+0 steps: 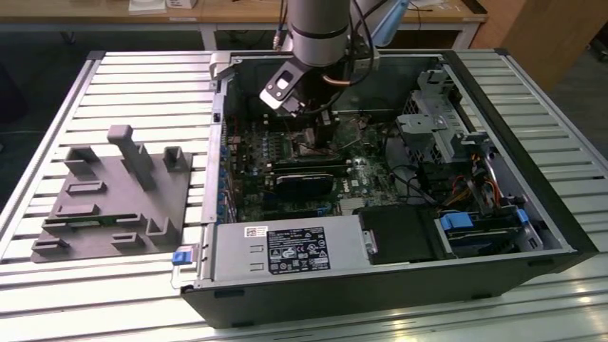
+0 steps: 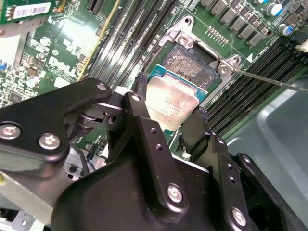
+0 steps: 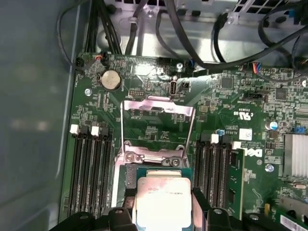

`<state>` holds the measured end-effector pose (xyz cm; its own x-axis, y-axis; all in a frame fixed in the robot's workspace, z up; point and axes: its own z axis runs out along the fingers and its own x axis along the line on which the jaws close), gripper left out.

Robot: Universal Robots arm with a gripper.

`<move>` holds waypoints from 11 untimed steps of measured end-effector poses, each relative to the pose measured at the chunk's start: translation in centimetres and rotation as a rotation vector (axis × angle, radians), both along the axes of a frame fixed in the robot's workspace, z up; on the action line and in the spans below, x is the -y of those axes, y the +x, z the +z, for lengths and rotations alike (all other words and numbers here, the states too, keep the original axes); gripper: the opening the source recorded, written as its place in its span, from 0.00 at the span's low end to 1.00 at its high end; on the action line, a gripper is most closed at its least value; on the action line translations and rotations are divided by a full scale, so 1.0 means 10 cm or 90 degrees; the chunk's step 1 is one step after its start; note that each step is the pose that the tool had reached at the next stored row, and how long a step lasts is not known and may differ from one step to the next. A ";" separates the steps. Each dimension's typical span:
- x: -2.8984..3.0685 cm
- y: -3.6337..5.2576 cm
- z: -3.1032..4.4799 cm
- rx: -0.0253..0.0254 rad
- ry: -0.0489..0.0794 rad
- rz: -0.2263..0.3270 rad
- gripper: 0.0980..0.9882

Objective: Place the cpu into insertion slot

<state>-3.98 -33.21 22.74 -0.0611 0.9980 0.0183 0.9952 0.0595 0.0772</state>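
1. My end effector (image 2: 169, 105) is shut on the cpu (image 2: 169, 98). The two black fingers (image 2: 195, 130) press on opposite edges of the chip, whose pale metallic face is turned up toward the wrist cameras.
2. In the first wrist view the cpu (image 3: 163, 202) sits squarely between the finger ends, and its green edge shows just beyond the metal lid. The grip looks centred, not caught on a corner.
3. The insertion slot (image 2: 188, 61) lies just past the chip's far edge. The cpu overlaps the nearer part of the slot's dark centre. I cannot tell whether the chip is touching the socket or hanging just above it.
4. I judge the step in hand to be seating the chip:
   - I would keep it flat and square to the shiny frame.
   - I would match its corners to the socket's corners before it goes lower.
   - I would not add any downward force, since the contacts under it probably bend easily.
   - In my judgement any sideways drag is the main risk.
5. The load plate (image 3: 156, 106) stands hinged open on the far side of the socket, and the thin lever (image 2: 269, 80) is swung aside, so nothing covers the opening.
6. Long memory slots (image 3: 89, 168) flank the socket on both sides, so I would keep the fingers from brushing them.
7. In the exterior view the end effector (image 1: 312, 122) reaches down into the open computer case (image 1: 380, 303), which lies on the slatted surface (image 1: 124, 71).
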 end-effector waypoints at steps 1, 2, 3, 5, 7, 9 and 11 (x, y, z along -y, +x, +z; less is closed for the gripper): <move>-0.008 -0.004 -0.006 0.0000 0.000 0.000 0.49; -0.016 -0.008 -0.013 0.0000 0.000 0.000 0.49; -0.025 -0.011 -0.019 0.0000 0.000 0.000 0.49; -0.045 -0.017 -0.031 0.0000 0.000 0.000 0.49; -0.065 -0.022 -0.044 0.0000 0.000 0.000 0.49; -0.077 -0.027 -0.066 0.0001 0.000 0.000 0.49; -0.084 -0.029 -0.096 0.0000 0.000 0.000 0.49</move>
<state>-4.27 -32.36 21.77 -0.0610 0.9980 0.0183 0.9952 0.0594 0.0772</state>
